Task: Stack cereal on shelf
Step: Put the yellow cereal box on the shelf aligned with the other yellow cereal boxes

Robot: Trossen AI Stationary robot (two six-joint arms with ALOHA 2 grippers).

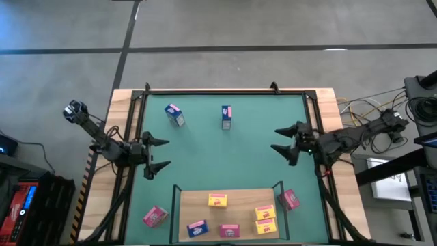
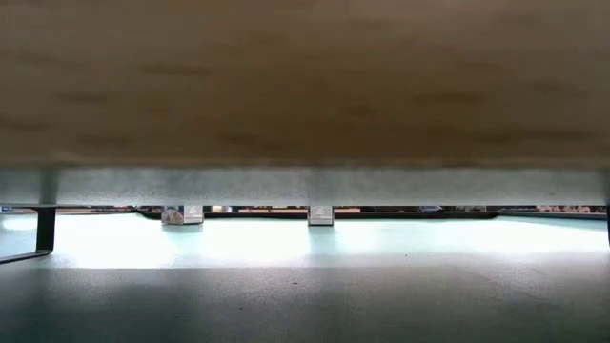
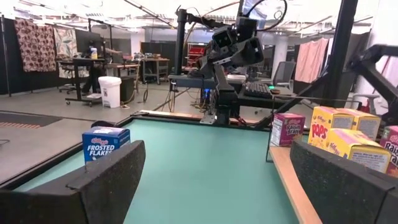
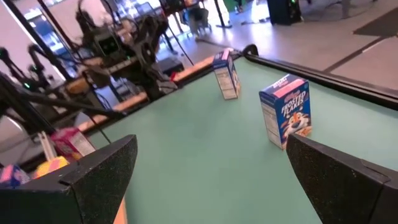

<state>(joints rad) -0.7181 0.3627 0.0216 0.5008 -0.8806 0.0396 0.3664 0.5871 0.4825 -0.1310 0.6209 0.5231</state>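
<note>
The light-wood shelf board [image 1: 205,213] with dark corner posts lies at the mat's near edge. On it stand three yellow boxes [image 1: 218,199] [image 1: 265,213] [image 1: 266,226], a blue box [image 1: 197,228] and a pink box [image 1: 229,231]. A pink box [image 1: 155,216] lies on the mat left of the board, and another pink box [image 1: 289,199] lies to its right. Two blue boxes [image 1: 175,115] [image 1: 226,117] stand on the far mat. My left gripper [image 1: 168,153] is open and empty at the mat's left. My right gripper [image 1: 274,139] is open and empty at the right.
The green mat [image 1: 225,160] lies between the grippers, framed by a dark rail [image 1: 225,91] on a wooden table. In the low view the board's underside [image 2: 305,86] fills the top, and the bases of the two far boxes [image 2: 181,215] [image 2: 320,215] show beyond.
</note>
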